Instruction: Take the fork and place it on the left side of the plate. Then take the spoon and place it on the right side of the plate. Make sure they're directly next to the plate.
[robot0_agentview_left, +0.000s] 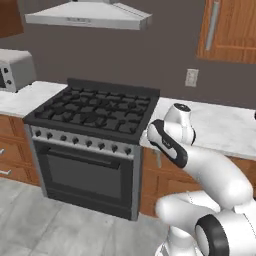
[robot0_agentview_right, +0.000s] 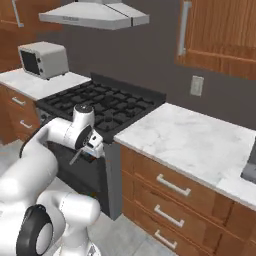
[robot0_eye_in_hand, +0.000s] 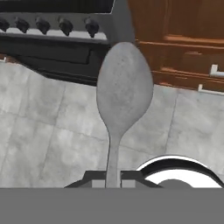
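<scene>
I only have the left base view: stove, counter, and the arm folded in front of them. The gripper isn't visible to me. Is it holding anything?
Observer: Yes. In the hand view the grey spoon rises from between the fingertips of the gripper, bowl end away from the hand.
Operator: Where is the hand?
Observer: In the right base view it hangs in front of the stove, lower than the marble counter, and the spoon slants down from it.
Operator: What does the hand camera face?
Observer: Grey floor tiles, with the stove knobs and wooden drawers beyond the spoon.
</scene>
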